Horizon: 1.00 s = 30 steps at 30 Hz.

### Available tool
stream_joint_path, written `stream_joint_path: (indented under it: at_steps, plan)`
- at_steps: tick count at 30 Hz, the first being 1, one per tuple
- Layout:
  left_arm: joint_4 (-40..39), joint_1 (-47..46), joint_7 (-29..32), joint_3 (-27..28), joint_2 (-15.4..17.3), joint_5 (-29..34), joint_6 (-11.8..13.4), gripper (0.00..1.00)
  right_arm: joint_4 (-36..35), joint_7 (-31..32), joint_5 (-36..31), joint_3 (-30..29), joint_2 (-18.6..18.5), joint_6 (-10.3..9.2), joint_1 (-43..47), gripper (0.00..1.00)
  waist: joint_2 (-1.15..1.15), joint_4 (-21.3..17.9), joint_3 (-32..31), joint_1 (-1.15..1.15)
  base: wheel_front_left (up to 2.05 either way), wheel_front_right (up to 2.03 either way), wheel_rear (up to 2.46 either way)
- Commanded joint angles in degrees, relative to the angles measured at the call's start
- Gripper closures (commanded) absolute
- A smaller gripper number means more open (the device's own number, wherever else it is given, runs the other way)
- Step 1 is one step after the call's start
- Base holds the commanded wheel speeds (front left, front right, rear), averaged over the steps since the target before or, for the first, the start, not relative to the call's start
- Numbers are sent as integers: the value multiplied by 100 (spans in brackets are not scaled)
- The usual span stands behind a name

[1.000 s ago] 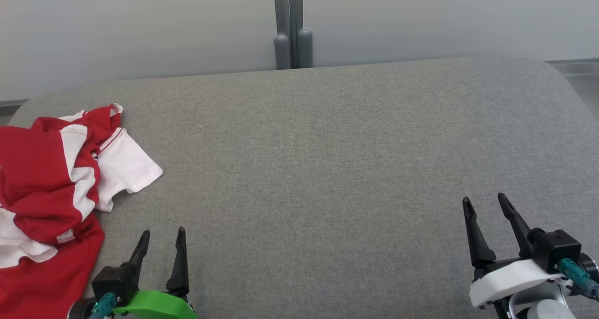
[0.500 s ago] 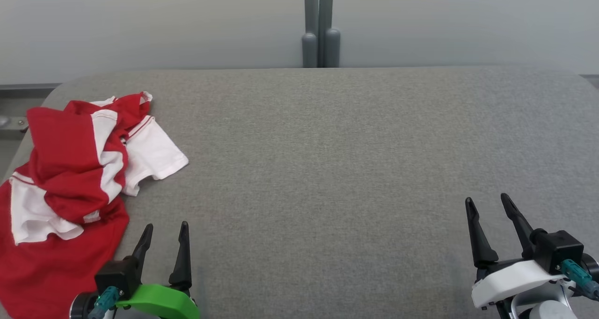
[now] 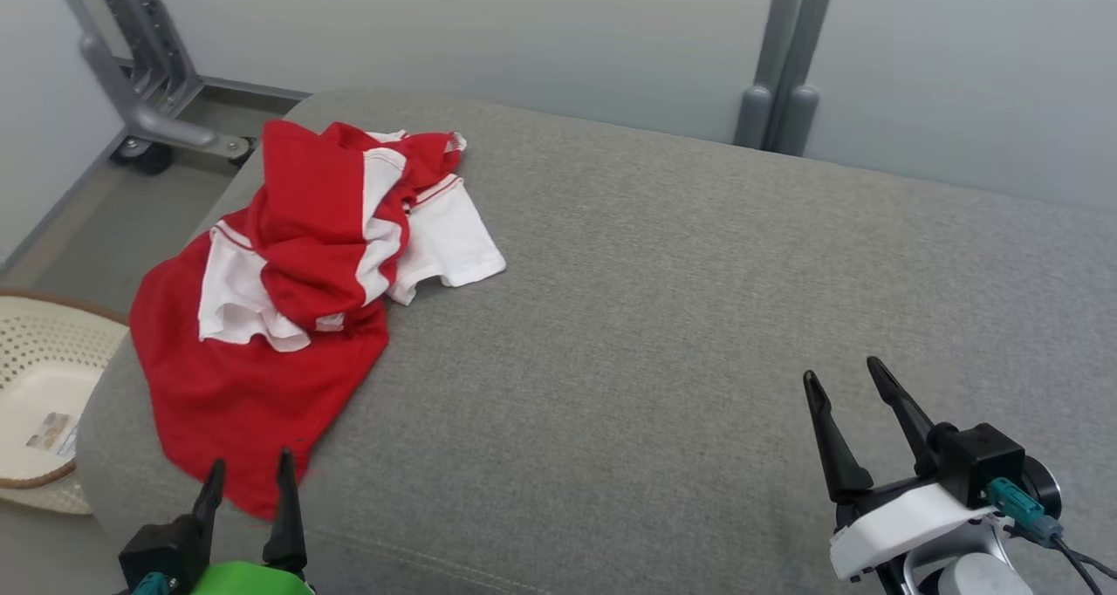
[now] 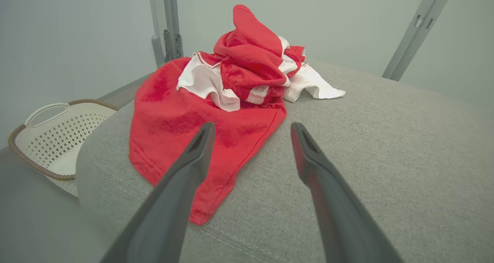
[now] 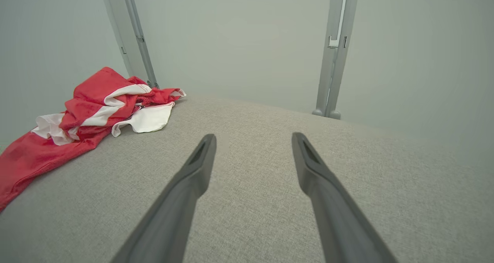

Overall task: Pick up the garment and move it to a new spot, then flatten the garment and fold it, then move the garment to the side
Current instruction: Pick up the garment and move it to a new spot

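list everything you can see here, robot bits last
shirt: 1, red and white, crumpled at the left end of the cushion, its hem lying flat short of the near left edge
cushion: 1, grey, wide padded top under the shirt
basket: 1, cream with a brown rim, on the floor left of the cushion
post: 2 side by side, grey, behind the cushion against the pale wall
metal frame: 1, grey, on the floor at the far left
left hand: 1, black fingers on a green mount, near the shirt's hem, open, empty
right hand: 1, black fingers on a white mount, over bare cushion at the near right, open, empty
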Motion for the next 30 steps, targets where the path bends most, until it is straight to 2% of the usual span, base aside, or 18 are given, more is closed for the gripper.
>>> stream_joint_path:
  at_steps: [1,8,14,18,21,23,26,30]
  plan:
    - [-37,76,-2,73,26,36,6,0,0,-20,14,56,1,0,-42,0,0,481,-46,0,0,0,0]
    - [-151,-66,-2,167,-26,1,6,0,-56,-20,22,186,-55,0,-141,0,0,458,136,0,0,0,0]
    - [-7,-913,-2,13,-70,-221,6,0,-236,-19,-12,234,-351,0,-482,0,0,311,953,0,0,0,0]
    - [665,-1961,22,12,-80,-632,7,0,-384,-19,-36,355,-640,0,-889,0,0,139,1764,0,0,0,0]
    - [1313,-2948,312,-57,-90,-895,6,0,-489,-19,-38,433,-816,0,-1144,0,0,2,2322,0,0,0,0]
    - [1723,-3495,535,-96,99,-873,7,0,-535,-19,-30,490,-888,0,-1263,0,0,-79,2589,0,0,0,0]
    - [2318,-4204,853,-33,198,-1064,14,0,-567,-19,-20,574,-948,0,-1396,0,0,-204,2855,0,0,0,0]
    - [2869,-4712,1081,31,437,-1070,182,0,-556,-19,16,604,-912,-1,-1485,0,0,-358,3005,0,0,0,0]
